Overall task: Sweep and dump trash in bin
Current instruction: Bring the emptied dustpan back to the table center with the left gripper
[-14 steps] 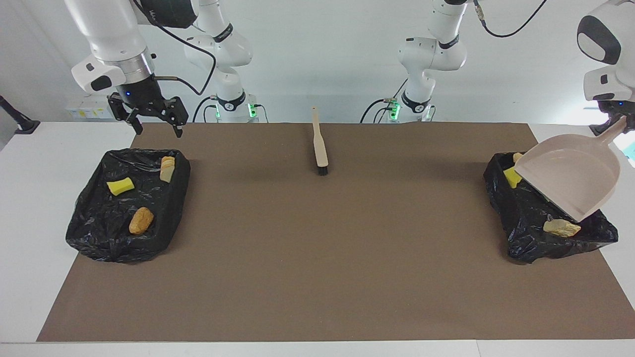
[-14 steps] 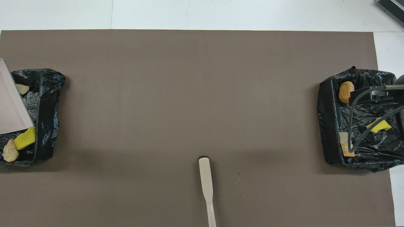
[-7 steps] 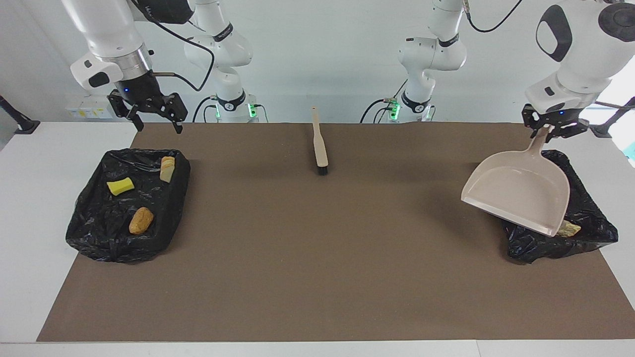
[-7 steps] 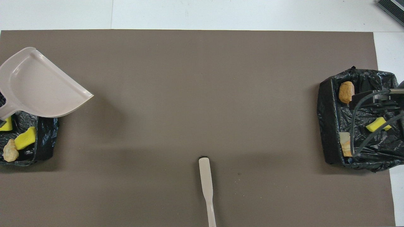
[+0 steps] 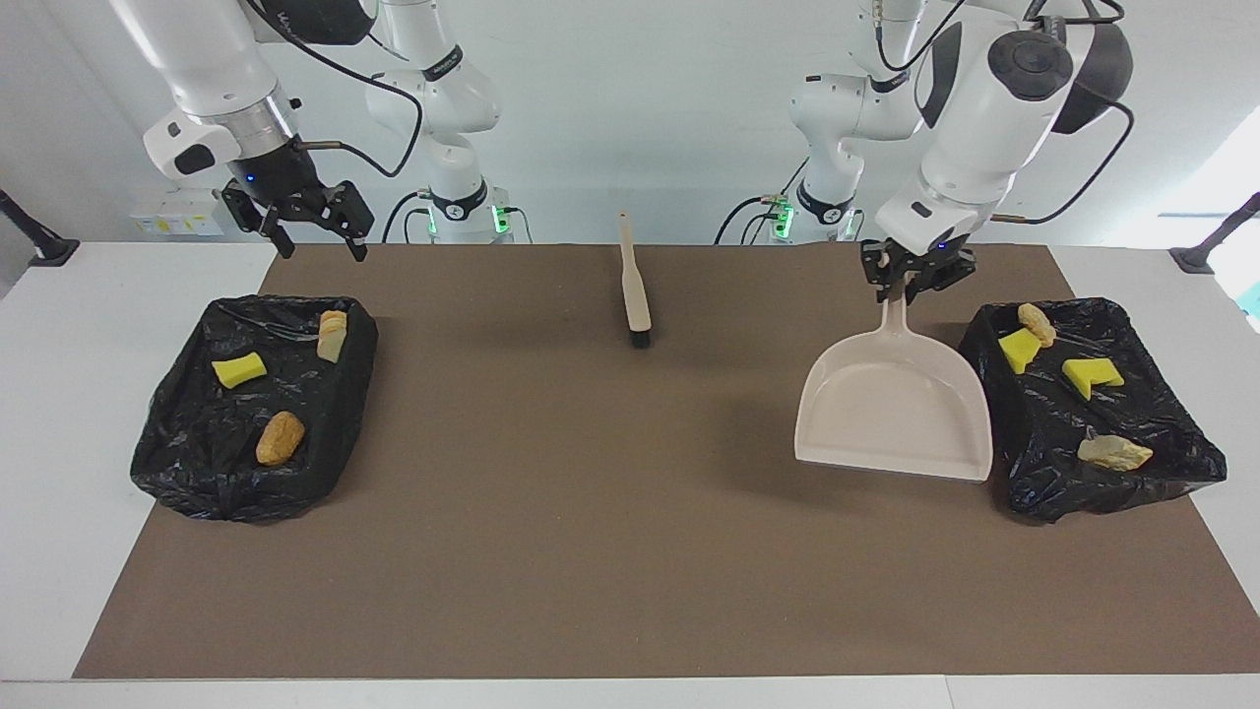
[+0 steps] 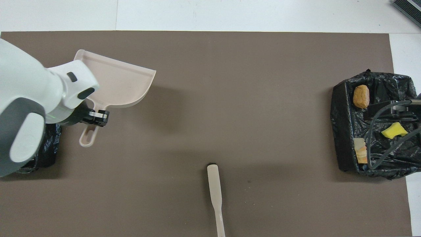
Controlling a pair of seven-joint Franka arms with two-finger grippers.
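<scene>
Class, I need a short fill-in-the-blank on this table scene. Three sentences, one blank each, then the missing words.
1. The left gripper is shut on the handle of the ____.
2. The bin at the left arm's end holds ____ pieces of trash.
3. The brush lies on the brown ____, held by no gripper; the right gripper waits open.

Missing words: dustpan; four; mat
</scene>
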